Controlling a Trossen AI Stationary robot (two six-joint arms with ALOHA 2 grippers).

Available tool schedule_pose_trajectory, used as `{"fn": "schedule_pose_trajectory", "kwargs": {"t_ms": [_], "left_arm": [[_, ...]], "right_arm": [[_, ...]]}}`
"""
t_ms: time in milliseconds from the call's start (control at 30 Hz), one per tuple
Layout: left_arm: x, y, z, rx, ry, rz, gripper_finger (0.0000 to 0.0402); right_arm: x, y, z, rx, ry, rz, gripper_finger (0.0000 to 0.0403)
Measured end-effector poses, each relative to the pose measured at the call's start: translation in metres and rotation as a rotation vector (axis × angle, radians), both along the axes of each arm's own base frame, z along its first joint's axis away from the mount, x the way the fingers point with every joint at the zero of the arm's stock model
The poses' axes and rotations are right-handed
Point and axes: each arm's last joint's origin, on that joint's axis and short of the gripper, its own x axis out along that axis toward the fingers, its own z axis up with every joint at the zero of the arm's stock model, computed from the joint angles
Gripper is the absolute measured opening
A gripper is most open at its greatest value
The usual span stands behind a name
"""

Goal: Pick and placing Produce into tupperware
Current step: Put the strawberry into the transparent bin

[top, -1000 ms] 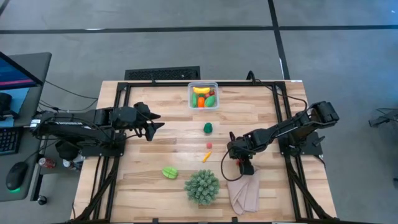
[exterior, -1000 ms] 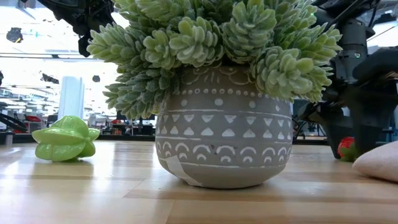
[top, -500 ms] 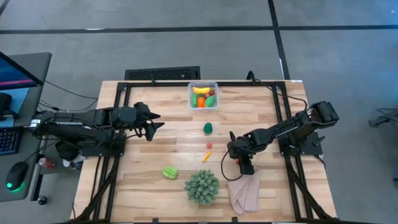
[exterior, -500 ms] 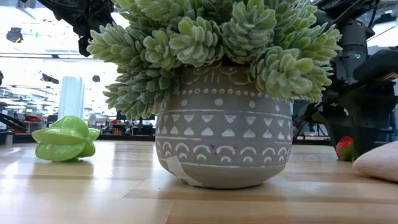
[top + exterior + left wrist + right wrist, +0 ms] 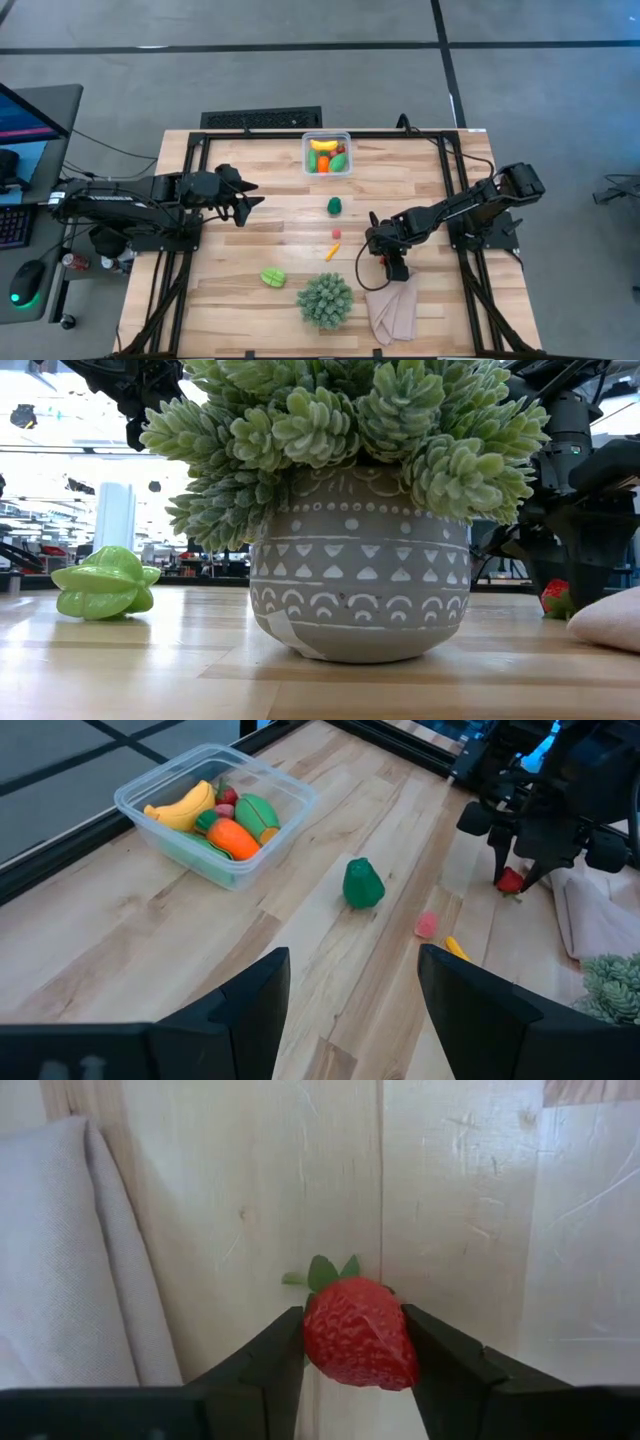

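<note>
The clear tupperware [image 5: 327, 155] stands at the table's far middle and holds a yellow banana, an orange carrot, a green piece and a red berry; it also shows in the left wrist view [image 5: 140, 795]. My right gripper [image 5: 393, 268] is shut on a red strawberry [image 5: 358, 1330] right of centre, beside the cloth. My left gripper [image 5: 245, 203] is open and empty at the left middle. A dark green piece [image 5: 334, 206], a pink piece [image 5: 337, 234], a small orange piece [image 5: 331, 252] and a light green starfruit [image 5: 272, 277] lie loose on the table. My right gripper pinches the strawberry by its two opposite sides [image 5: 318, 1330] between its two fingers. The fingers come from above, pointing down. The strawberry's leafy end [image 5: 322, 1272] points away from the wrist. It is at table height [image 5: 556, 598]; whether it rests on the wood, I cannot tell.
A potted spiky green plant [image 5: 325, 298] stands at the near middle and fills the low view [image 5: 350, 510]. A beige cloth [image 5: 393, 308] lies just near of my right gripper. The black frame rails run along the table's edges.
</note>
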Motion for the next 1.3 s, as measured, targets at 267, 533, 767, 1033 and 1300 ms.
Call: {"fn": "schedule_pose_trajectory", "kwargs": {"t_ms": [267, 533, 767, 1033, 1300], "left_arm": [[0.0, 0.0, 0.0, 0.0, 0.0, 0.0, 0.0213], [0.0, 0.0, 0.0, -0.001, 0.0, 0.0, 0.0213], [0.0, 0.0, 0.0, 0.0, 0.0, 0.0, 0.0213], [0.0, 0.0, 0.0, 0.0, 0.0, 0.001, 0.0213], [0.0, 0.0, 0.0, 0.002, 0.0, 0.004, 0.0213]], "right_arm": [[0.0, 0.0, 0.0, 0.001, -0.001, 0.001, 0.016], [0.0, 0.0, 0.0, 0.002, -0.001, 0.001, 0.0167], [0.0, 0.0, 0.0, 0.001, -0.002, 0.001, 0.0151], [0.002, -0.003, 0.001, 0.015, 0.005, -0.034, 0.0147], [0.019, -0.01, 0.016, 0.029, -0.06, -0.069, 0.015]]}}
